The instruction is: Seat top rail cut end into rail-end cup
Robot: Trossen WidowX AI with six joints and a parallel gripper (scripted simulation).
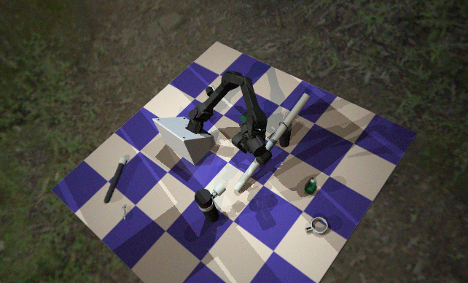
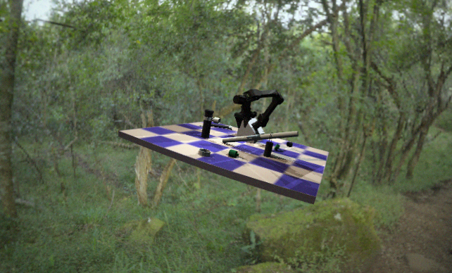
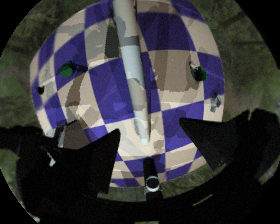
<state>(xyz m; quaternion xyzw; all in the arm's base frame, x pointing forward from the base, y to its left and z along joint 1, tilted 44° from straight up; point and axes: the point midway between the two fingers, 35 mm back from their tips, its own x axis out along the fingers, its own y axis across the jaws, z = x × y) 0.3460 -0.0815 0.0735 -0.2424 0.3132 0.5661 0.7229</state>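
The pale rail [image 1: 294,109] [image 2: 283,136] [image 3: 131,70] slants through the loop cap [image 1: 286,130] on the short black post [image 1: 285,139] [image 2: 268,149]. Its cut end is low, apart from the pale rail-end cup [image 1: 219,190] [image 2: 216,119]. The cup hangs on the brace band [image 1: 206,208], close under the cap of the big black post [image 1: 211,215] [image 2: 205,130]. My gripper [image 3: 149,125] is open and empty, above the rail, with fingers either side of its line in the wrist view. The arm hides the fingertips in the top view.
A white wedge-shaped base [image 1: 185,140] carries the arm. A dark rod [image 1: 114,182] and small fitting [image 1: 125,212] lie left. A green piece [image 1: 310,187] [image 2: 233,153] [image 3: 201,74] and ring clamp [image 1: 318,225] [image 2: 204,152] lie right. Another green piece [image 2: 277,147] [image 3: 66,69] is beyond the rail.
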